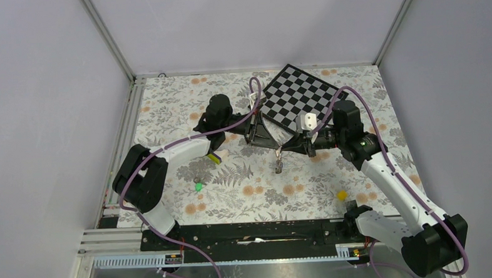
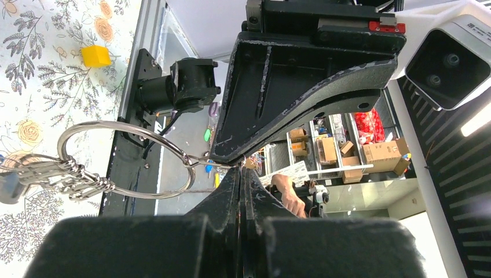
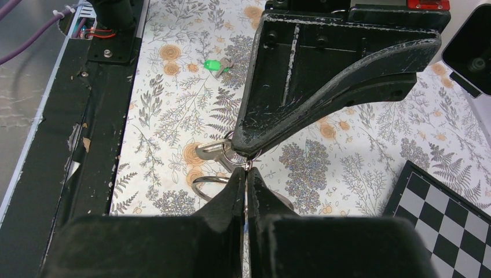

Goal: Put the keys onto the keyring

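Note:
The silver keyring [image 2: 116, 123] hangs in the air over the middle of the table. My left gripper [image 2: 234, 167] is shut on its wire at one side. A bunch of metal key parts [image 2: 75, 176] dangles from the ring's far side. My right gripper [image 3: 248, 165] meets the ring [image 3: 193, 184] from the other side. It is shut on a thin part of the keyring, with a sliver of blue between its pads and a blade [image 3: 209, 152] just beyond the tips. In the top view both grippers, left [image 1: 270, 144] and right [image 1: 284, 148], meet tip to tip. A green-headed key [image 1: 198, 186] lies loose on the floral mat, also in the right wrist view [image 3: 215, 66].
A black-and-white checkerboard [image 1: 298, 99] lies at the back, its corner showing in the right wrist view [image 3: 446, 214]. A yellow-white wedge block [image 1: 217, 156] sits under the left forearm. A small yellow cube [image 1: 342, 195] rests near the right arm's base, also in the left wrist view [image 2: 95, 56].

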`<action>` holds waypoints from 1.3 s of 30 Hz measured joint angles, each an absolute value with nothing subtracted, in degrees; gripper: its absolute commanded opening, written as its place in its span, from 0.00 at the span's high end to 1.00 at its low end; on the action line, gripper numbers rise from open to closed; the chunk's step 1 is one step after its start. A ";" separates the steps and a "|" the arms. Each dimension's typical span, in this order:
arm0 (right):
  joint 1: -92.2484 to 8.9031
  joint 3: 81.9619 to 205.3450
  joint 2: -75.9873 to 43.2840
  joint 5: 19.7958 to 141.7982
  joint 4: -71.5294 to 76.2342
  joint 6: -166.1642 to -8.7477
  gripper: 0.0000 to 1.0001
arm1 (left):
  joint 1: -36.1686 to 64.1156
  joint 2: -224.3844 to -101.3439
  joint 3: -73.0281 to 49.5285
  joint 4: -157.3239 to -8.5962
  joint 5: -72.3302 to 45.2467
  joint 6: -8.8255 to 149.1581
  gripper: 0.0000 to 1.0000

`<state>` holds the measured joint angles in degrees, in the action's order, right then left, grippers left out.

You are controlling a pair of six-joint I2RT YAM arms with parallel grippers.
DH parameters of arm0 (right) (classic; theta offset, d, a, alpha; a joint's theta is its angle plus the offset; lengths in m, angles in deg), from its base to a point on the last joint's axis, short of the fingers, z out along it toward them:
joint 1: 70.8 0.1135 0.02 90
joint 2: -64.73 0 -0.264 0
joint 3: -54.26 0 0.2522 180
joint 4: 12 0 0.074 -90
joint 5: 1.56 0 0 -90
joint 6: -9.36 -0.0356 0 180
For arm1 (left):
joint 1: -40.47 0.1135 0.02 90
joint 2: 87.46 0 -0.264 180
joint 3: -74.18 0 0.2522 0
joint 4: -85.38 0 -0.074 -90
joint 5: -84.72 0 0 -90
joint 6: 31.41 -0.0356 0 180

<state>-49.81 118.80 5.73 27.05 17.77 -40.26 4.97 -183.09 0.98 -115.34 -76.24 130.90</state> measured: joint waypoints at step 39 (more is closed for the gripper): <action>-49.50 112.66 3.69 34.35 11.54 -45.44 0.46 | 6.80 -181.58 -15.92 -59.23 -70.99 81.39 1.00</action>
<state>-49.50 112.66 3.69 34.35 11.54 -45.44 6.80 -181.58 -15.92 -59.23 -70.99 81.39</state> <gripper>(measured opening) 0.528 0.010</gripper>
